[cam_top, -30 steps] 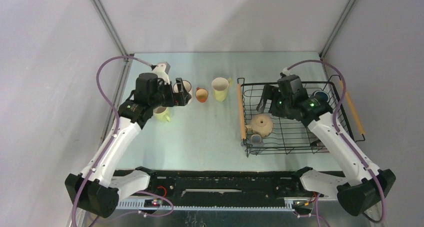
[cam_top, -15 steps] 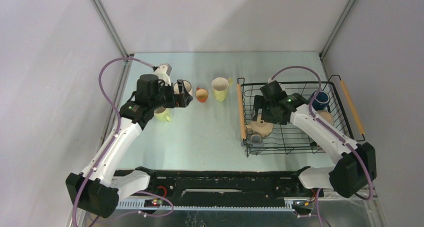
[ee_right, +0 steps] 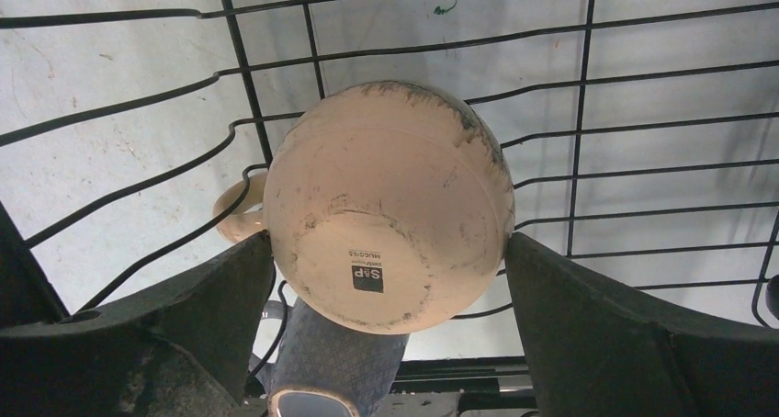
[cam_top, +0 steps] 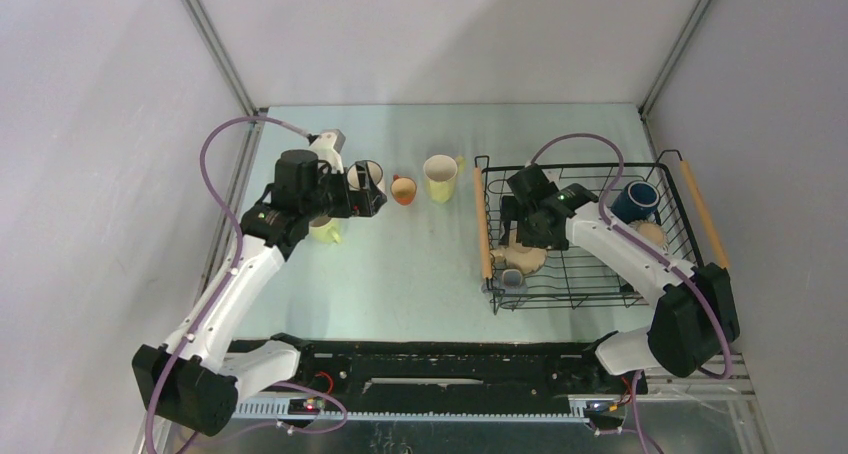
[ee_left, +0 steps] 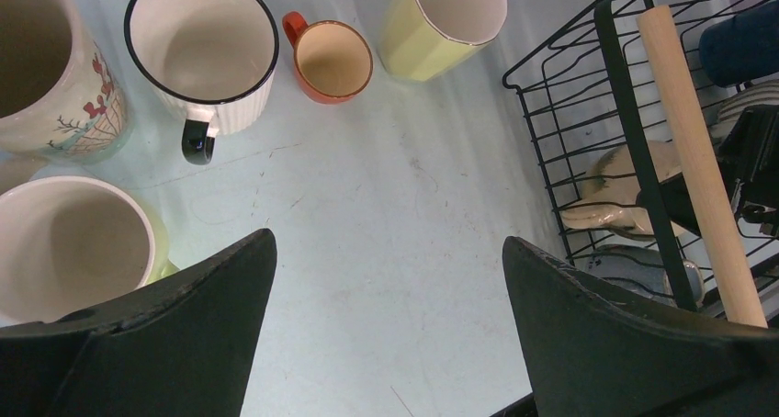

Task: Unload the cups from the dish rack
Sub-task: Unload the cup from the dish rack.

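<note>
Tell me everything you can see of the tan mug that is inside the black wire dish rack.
The tan glazed ceramic mug lies upside down on the wires of the black wire dish rack, flat base up. The base carries dark scuffs and a small black label. Its loop handle sticks out sideways. A grey-blue mug lies close beside it. The open right pincer straddles it without gripping.

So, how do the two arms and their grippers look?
The left arm and right arm have white links and black joints. A purple cable loops along each. A green light glows near each wrist. The left gripper and right gripper each have two black, wedge-shaped fingers.
</note>
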### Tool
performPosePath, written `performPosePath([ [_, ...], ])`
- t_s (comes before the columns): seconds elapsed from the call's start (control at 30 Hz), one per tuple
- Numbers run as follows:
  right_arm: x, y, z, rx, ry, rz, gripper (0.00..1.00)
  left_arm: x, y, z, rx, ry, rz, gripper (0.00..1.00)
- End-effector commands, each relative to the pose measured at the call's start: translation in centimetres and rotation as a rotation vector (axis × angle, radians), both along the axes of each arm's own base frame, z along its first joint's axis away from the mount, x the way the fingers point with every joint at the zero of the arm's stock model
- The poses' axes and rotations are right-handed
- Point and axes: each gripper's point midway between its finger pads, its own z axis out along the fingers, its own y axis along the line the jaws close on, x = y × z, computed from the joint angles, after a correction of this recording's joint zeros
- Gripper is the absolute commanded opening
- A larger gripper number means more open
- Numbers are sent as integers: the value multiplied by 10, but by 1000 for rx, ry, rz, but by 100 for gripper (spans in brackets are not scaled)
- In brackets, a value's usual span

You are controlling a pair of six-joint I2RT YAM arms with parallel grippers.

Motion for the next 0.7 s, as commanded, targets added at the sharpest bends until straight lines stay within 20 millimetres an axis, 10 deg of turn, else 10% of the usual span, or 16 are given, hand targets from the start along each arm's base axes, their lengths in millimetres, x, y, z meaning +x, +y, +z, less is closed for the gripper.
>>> performPosePath([
  [0.0, 4, -12, -10, -84, 4, -15, 100, -1, -3, -4, 7, -19, -27, 100],
  [0.67, 27, -51, 0, -69, -44, -141, 97, -1, -4, -11, 6, 4, -32, 100],
])
